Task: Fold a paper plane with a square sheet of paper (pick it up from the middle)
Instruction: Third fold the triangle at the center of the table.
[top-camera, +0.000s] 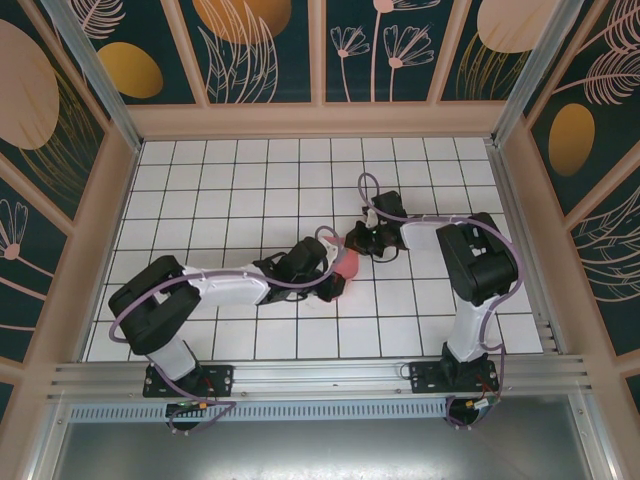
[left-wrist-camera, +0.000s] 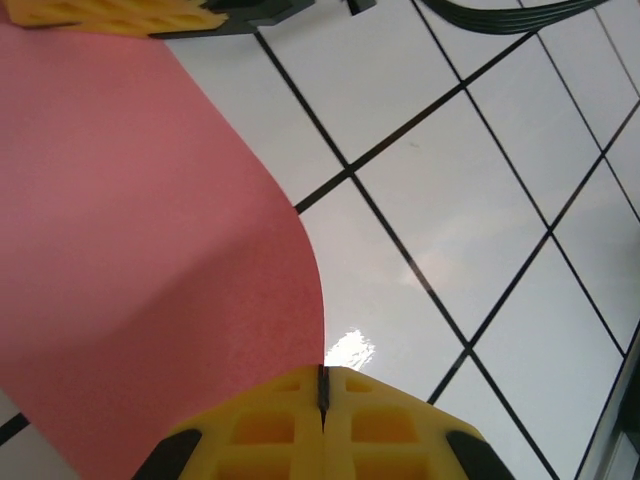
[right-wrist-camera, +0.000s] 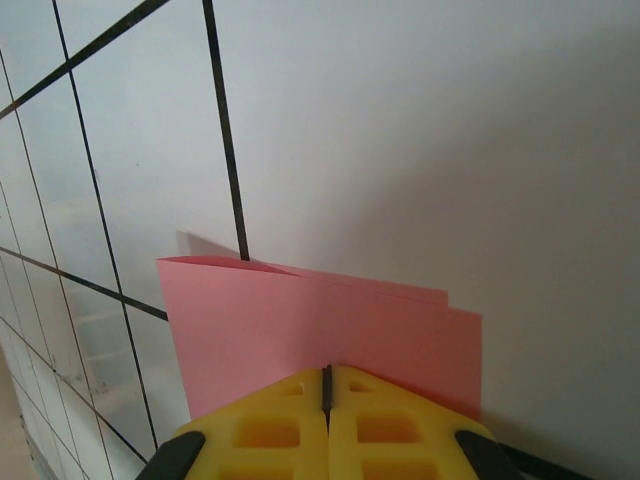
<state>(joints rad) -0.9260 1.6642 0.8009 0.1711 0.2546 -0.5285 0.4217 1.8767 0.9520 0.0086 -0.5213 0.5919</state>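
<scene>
Both arms meet over the middle of the bench (top-camera: 230, 180), with the square sheet of paper (top-camera: 347, 262) strung between them, just above the white tiles.

Left gripper (left-wrist-camera: 322, 385): jaws fully together, pinching 1 edge of the sheet. In its wrist view the paper sweeps away in a curved, unsupported arc toward the other arm's yellow fingers (left-wrist-camera: 110, 15).

Right gripper (right-wrist-camera: 327, 385): jaws also closed on the sheet. Its wrist view shows 2 layers there, slightly offset at the top edge, so the paper is doubled over at that end.

Progress, as a judgement: early.
- Done: sheet is off the bench and gripped at 2 points; a first fold-over looks started.
- Can't tell whether that fold is creased flat or just bent. The curve in the left wrist view suggests loose.
- Left: align edges, press the centre crease, then nose folds and wing folds. No pointed dart shape anywhere yet.

Risk: thin paper under 2 grips could tear or skew if the arms pull apart.
</scene>
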